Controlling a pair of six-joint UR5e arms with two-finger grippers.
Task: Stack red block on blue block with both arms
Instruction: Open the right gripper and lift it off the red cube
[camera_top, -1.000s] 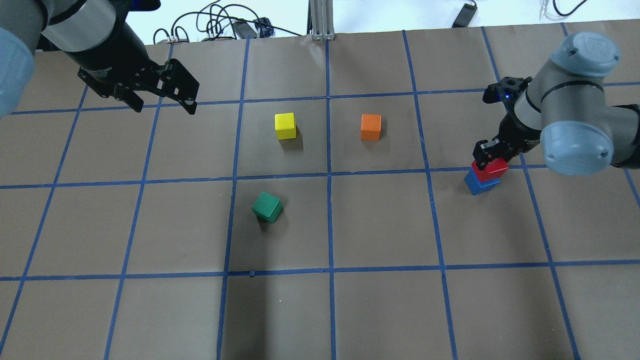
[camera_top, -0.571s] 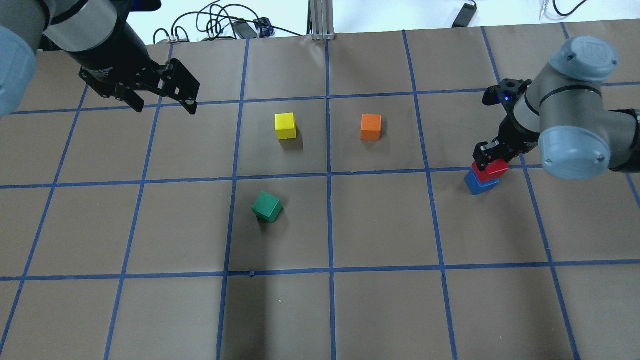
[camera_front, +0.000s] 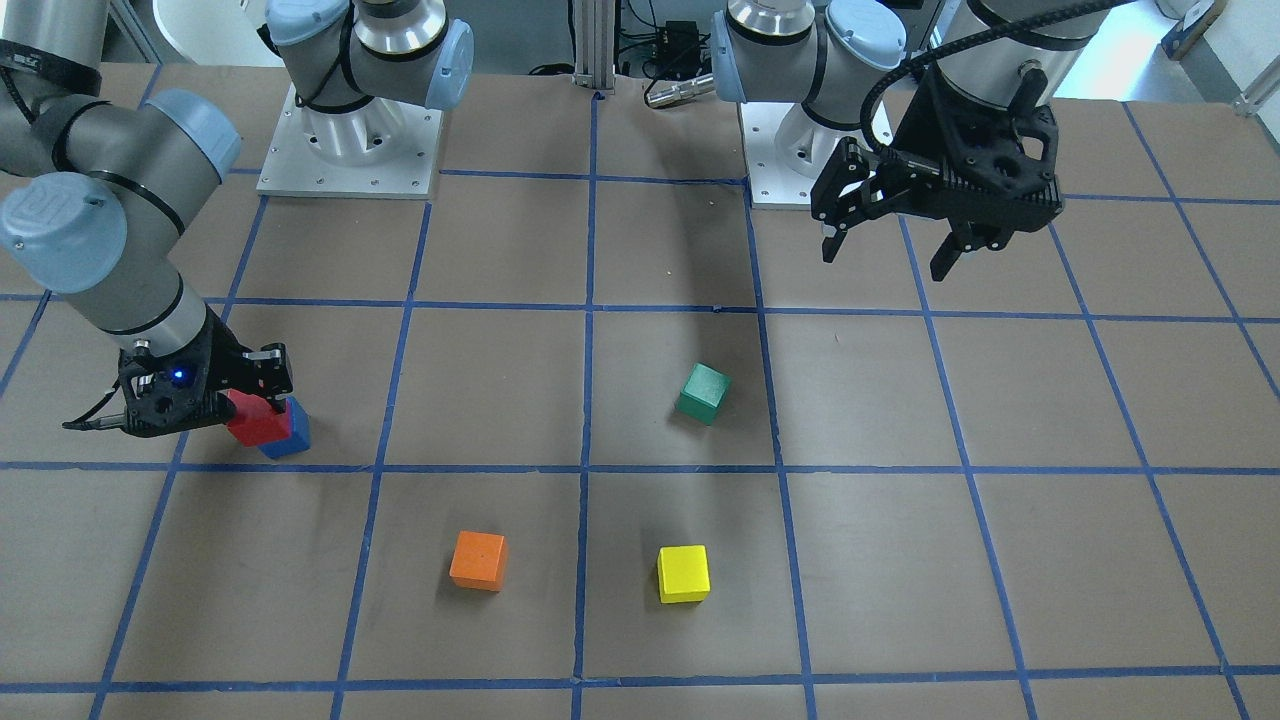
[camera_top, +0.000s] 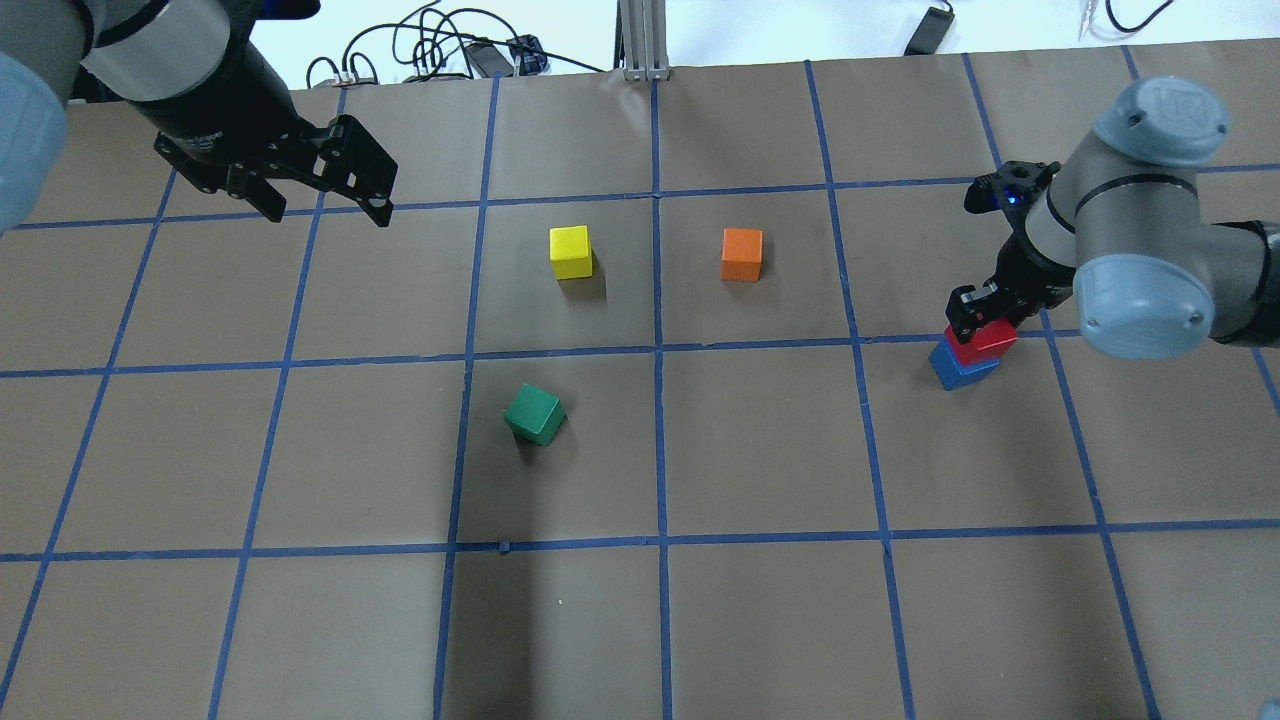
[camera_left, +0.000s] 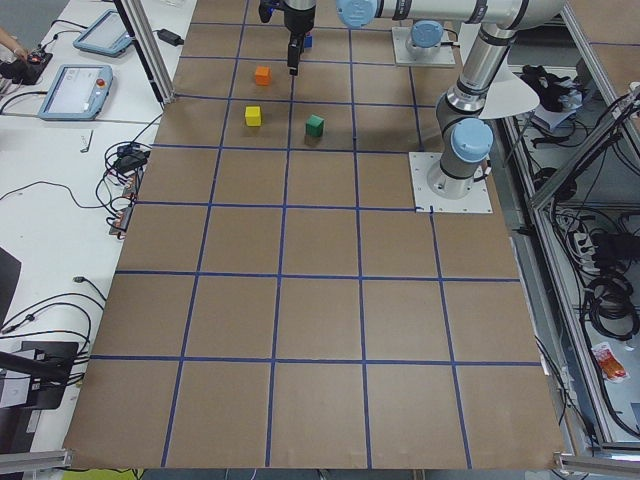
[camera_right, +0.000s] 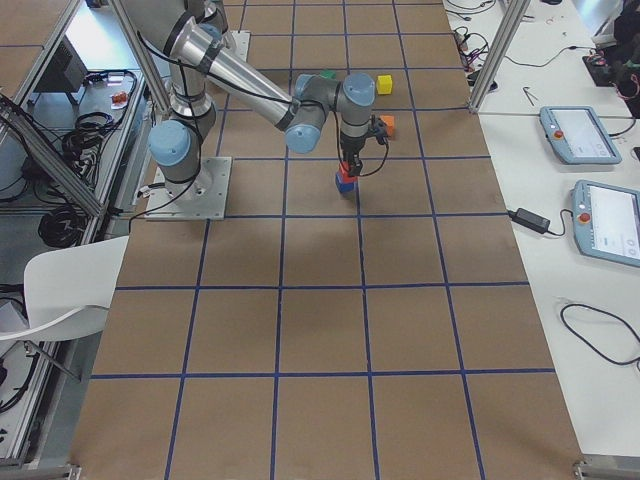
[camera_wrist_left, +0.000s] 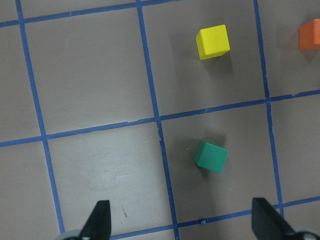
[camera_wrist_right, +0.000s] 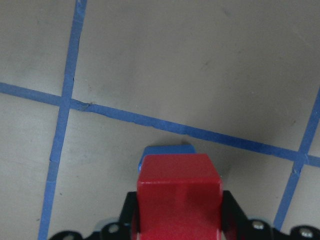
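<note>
right gripper (camera_top: 978, 322) grips red block (camera_top: 990, 343) atop blue block (camera_top: 958, 370)

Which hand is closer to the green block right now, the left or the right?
Left. The left hand hangs open and raised, off to the green block's left. The right hand is farther away on its right, shut on the red block.

- Bright, even light from above; the brown table (camera_top: 760, 450) shows no glare.
- Soft, short shadows lie beside the green block (camera_top: 535, 414) and yellow block (camera_top: 570, 251).
- Close to the right wrist camera, the red block (camera_wrist_right: 179, 192) looks slightly soft.
</note>
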